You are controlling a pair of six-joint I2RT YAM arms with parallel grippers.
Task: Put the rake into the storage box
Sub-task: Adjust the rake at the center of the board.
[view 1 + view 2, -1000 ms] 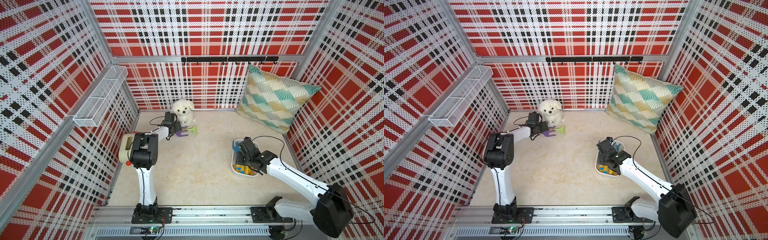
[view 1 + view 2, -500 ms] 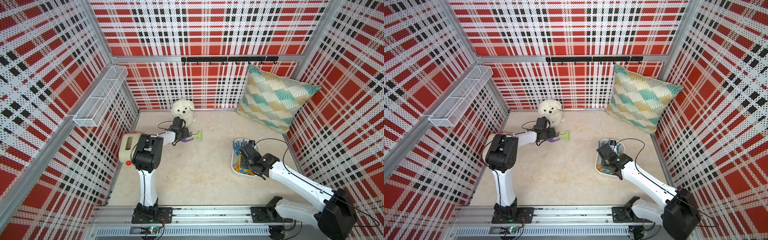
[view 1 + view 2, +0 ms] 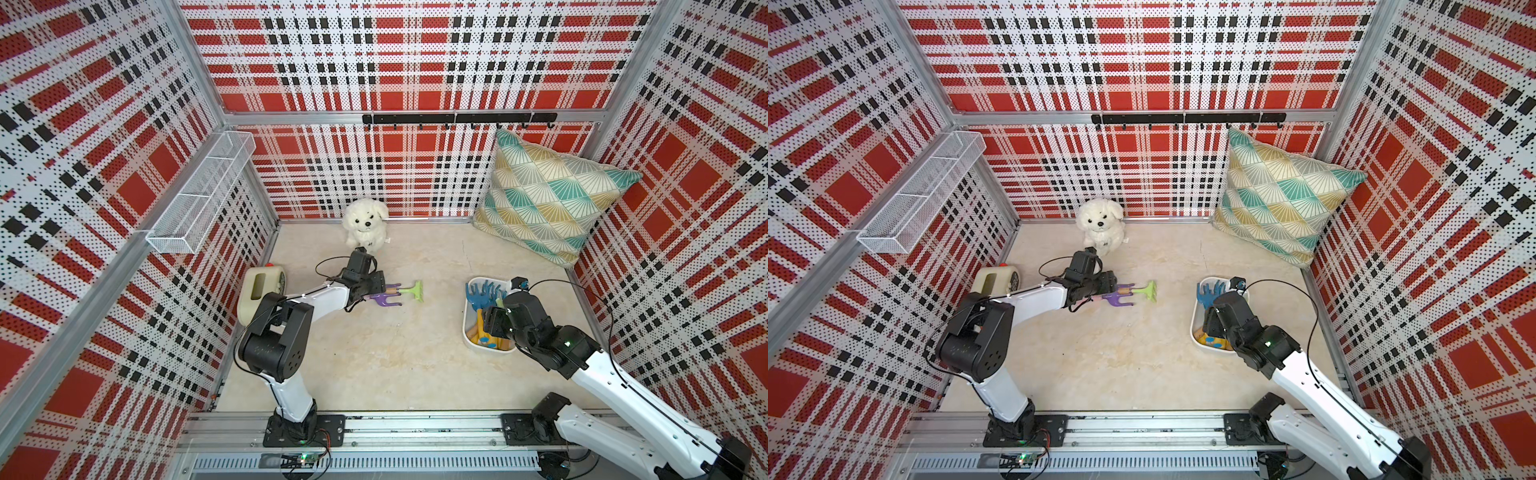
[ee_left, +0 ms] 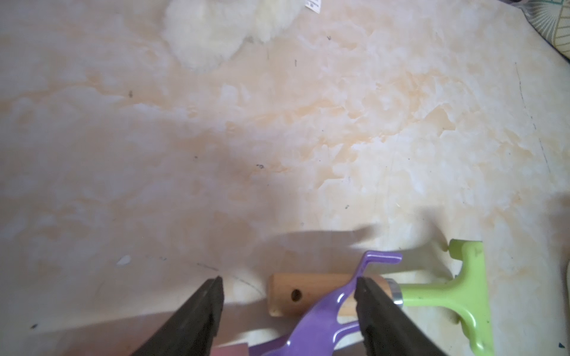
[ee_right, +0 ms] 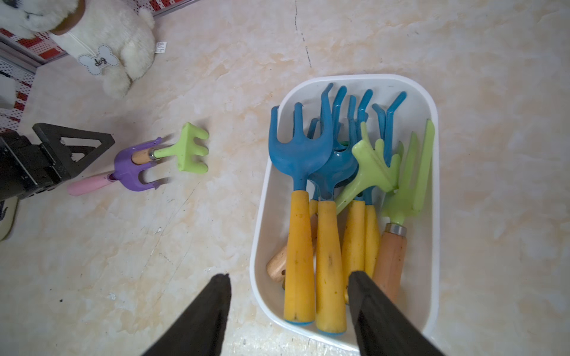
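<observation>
Our left hand (image 4: pixel 288 280) hangs open over the purple rake (image 5: pixel 131 168). That rake lies on the desk (image 5: pixel 185 246), crossing a green rake (image 5: pixel 189 151), well apart from the storage box (image 5: pixel 274 197). Our right hand (image 5: pixel 289 274) is open and holds nothing above the box's piled rakes (image 5: pixel 296 148). Only the right wrist view shows the plush dog (image 5: pixel 123 30) wearing a tag (image 5: pixel 98 61) that reads "dog".

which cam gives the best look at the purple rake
Right wrist: the purple rake shows whole, pink handle to tines, lying across the green rake. Left wrist catches only its head, cropped. Both top views show it small and partly covered.
</observation>
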